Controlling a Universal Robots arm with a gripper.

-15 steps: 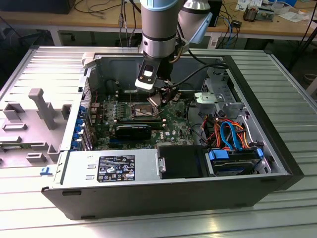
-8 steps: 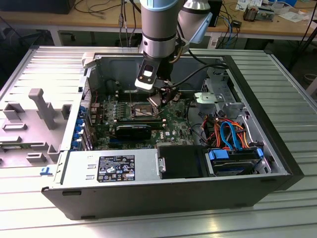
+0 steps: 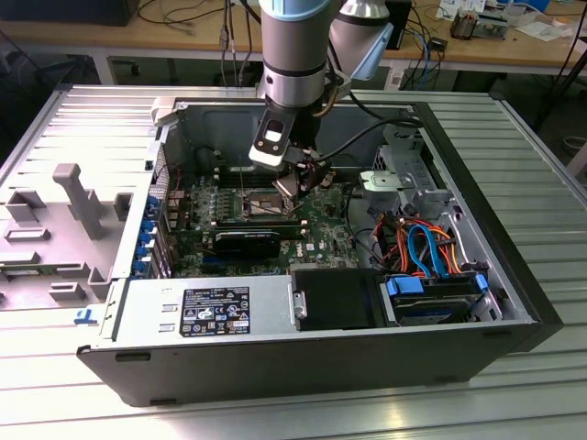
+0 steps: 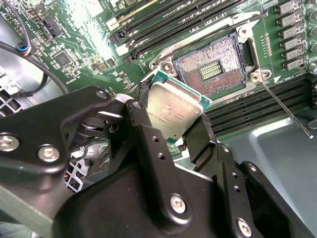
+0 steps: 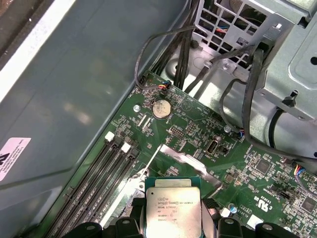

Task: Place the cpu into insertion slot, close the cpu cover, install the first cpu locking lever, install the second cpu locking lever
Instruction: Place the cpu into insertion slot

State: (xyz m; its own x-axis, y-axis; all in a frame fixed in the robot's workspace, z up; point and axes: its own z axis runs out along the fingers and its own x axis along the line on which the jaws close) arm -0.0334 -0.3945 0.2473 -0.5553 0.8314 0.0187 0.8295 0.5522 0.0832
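The exterior view looks steeply down, from well back, on the open computer case (image 3: pixel 275 362). Both wrist views sit close over the motherboard (image 4: pixel 84 39) (image 5: pixel 193 139) (one facing the insertion slot (image 4: pixel 213 69), the other the drive cage (image 5: pixel 277 54)), sharing the cpu (image 4: pixel 173 109) (image 5: pixel 173 208) in my hand (image 4: pixel 171 124) (image 5: pixel 174 218).

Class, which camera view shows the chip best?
The second wrist view: the chip is close and almost whole, held by the gripper. The first wrist view cuts off one edge; the exterior view shows it small under the arm.

A robotics or electronics lab: an opened computer case (image 3: pixel 275 353) lies on a ribbed metal table (image 3: pixel 550 183) beneath a robot arm (image 3: pixel 292 55); wooden benches (image 3: pixel 92 37) behind carry tangled cables (image 3: pixel 197 14).
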